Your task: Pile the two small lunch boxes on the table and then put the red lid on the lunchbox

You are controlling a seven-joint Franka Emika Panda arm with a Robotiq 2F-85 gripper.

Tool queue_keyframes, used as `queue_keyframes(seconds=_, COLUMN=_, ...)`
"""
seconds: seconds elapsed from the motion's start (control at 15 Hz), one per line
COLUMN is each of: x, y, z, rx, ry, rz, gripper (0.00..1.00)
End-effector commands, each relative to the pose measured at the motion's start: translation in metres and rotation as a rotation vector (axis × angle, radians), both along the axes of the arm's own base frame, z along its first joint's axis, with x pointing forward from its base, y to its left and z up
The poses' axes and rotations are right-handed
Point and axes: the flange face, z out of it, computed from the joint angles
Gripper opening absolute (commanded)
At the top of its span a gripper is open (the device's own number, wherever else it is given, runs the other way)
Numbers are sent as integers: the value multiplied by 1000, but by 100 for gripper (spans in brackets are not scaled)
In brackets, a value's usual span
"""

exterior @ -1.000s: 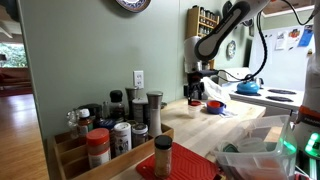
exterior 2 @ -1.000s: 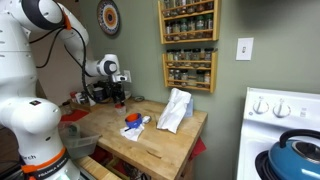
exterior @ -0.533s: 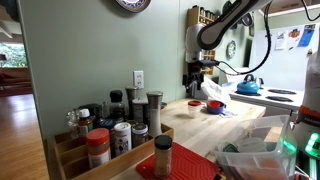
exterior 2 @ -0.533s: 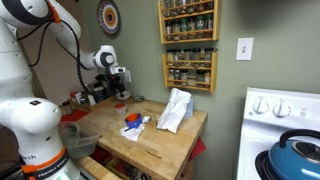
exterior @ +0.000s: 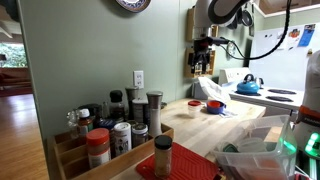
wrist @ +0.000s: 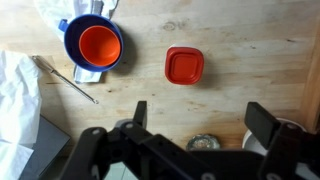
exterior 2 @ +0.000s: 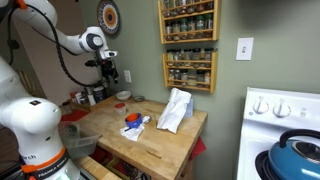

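In the wrist view a blue bowl (wrist: 72,50) with a red-orange one (wrist: 99,46) nested inside sits on the pale wooden table (wrist: 245,40) at the upper left. The red lid (wrist: 184,65) sits on a small clear container to its right, apart from it. My gripper (wrist: 203,118) is open and empty, high above the table below the lid in the picture. In both exterior views the gripper (exterior: 203,58) (exterior 2: 109,72) hangs well above the tabletop. The nested bowls (exterior 2: 131,121) (exterior: 214,105) show small on the table.
A thin metal utensil (wrist: 66,78) and a white cloth (wrist: 15,95) lie left of the bowls. A white bag (exterior 2: 176,108) stands on the table. Spice jars (exterior: 110,130) crowd the near end. Wall spice shelves (exterior 2: 188,40) and a blue kettle (exterior 2: 300,155) stand nearby.
The arm has lifted the open gripper straight up from a lower point above the table to a point high over it. The bowls and lid have not moved.
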Motion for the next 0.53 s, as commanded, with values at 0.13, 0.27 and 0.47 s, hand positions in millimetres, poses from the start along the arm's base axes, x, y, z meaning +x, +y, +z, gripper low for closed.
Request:
queue_keyframes(seconds=0.13, x=-11, y=1, z=18, rx=-5, ry=-24, rz=4, gripper=100)
queue_keyframes(seconds=0.27, x=-13, y=0, z=15, rx=-7, ry=-20, rz=3, gripper=100)
queue_keyframes(seconds=0.47, x=-14, y=0, z=13, rx=-9, ry=-15, rz=3, gripper=100)
